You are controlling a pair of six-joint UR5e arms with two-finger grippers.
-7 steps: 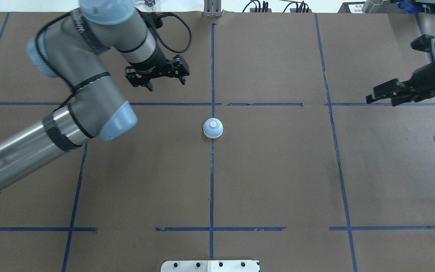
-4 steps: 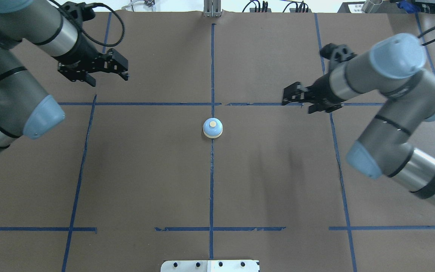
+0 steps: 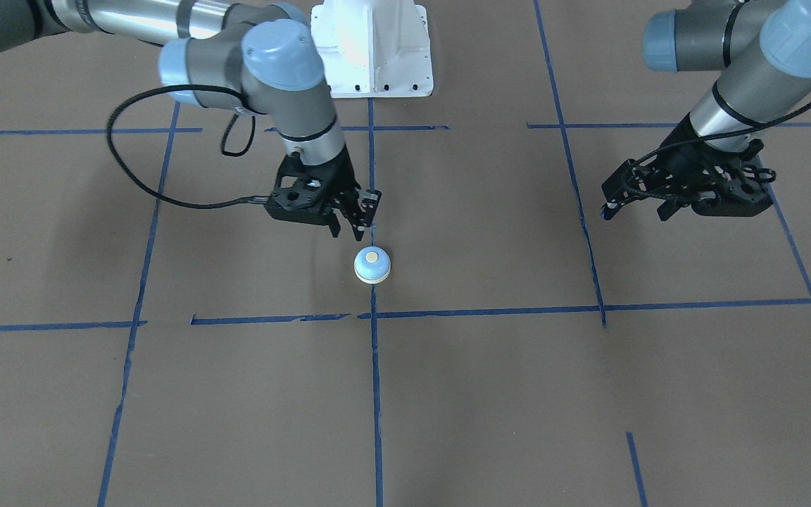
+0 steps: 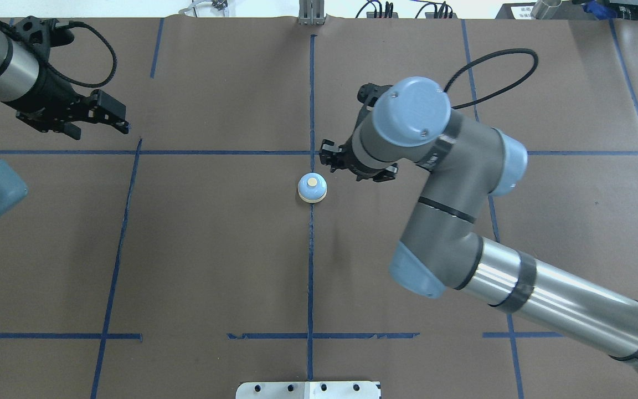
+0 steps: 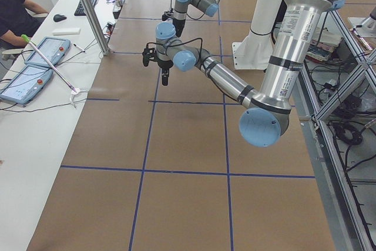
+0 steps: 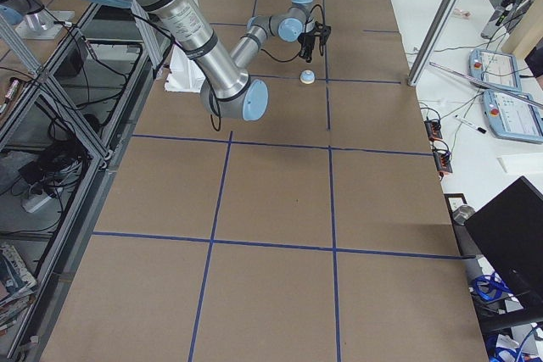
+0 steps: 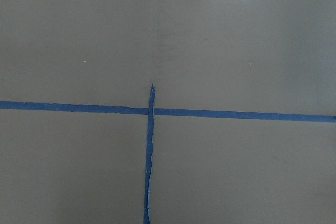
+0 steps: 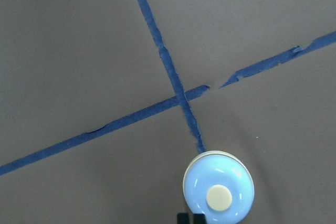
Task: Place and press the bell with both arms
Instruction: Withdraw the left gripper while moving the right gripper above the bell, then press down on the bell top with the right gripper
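Observation:
The light-blue bell (image 4: 312, 188) stands upright on the brown table at the crossing of the blue tape lines, cream button up. It also shows in the front view (image 3: 372, 265), the right side view (image 6: 308, 76) and the right wrist view (image 8: 218, 188). My right gripper (image 4: 327, 158) is closing and empty. It hovers just beyond and right of the bell and does not touch it (image 3: 350, 229); its fingertips (image 8: 183, 217) are still a little apart, higher than the bell. My left gripper (image 4: 103, 130) is open and empty, far to the left (image 3: 634, 211).
The white pedestal (image 3: 370, 49) stands at the robot's side of the table. A metal plate (image 4: 308, 389) lies at the near edge. Blue tape lines (image 7: 149, 111) grid the brown cover. A side table with tablets (image 5: 35, 57) and a metal post (image 5: 88, 10) runs along the far side.
My left arm has drawn back to the left, away from the bell. My right arm has swung in from the right to just beside the bell. The bell has not moved.

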